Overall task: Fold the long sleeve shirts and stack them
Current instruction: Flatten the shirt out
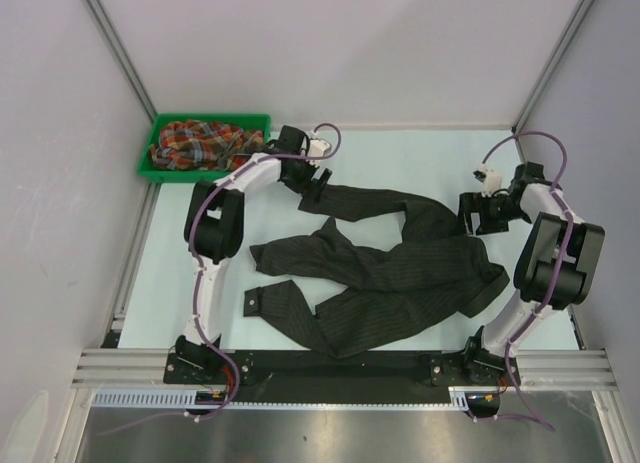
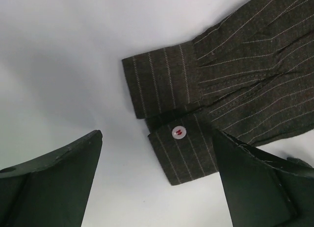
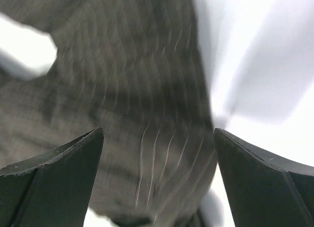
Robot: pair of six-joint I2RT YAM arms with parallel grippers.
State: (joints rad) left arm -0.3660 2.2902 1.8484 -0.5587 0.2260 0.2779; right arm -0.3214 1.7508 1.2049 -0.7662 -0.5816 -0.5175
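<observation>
**Entry: black pinstriped shirt, loose on the table, not yet folded**

Large black collared button-front shirt with fine pale pinstripes point(image 1: 380, 268): lies crumpled across the middle of the pale table point(image 1: 190, 298), sleeves trailing to the left and the body bunched toward the right. One buttoned cuff point(image 2: 162, 87), with a white button point(image 2: 178, 133), rests flat on the table.

Red, orange and green plaid shirt point(image 1: 200, 143): heaped inside the green plastic bin point(image 1: 148, 155) at the far left corner, untouched.

Left gripper point(image 1: 318, 188): hovers above the cuff at the shirt's far left end, jaws wide apart, holding nothing.

Right gripper point(image 1: 480, 218): above the shirt's far right portion, jaws likewise wide apart and empty (its wrist view is blurred, so the exact spot on the fabric is unclear).

Step in hand, as judged: laying out and flattening the black shirt; no fold is made.

Next move calls for: fresh pinches on sleeve or hem, to pull wrinkles out and square the garment.

Edges and room: bare table lies far of the shirt and at near left. The near hem sits close to the front rail. The bin crowds the left arm's far side.
</observation>
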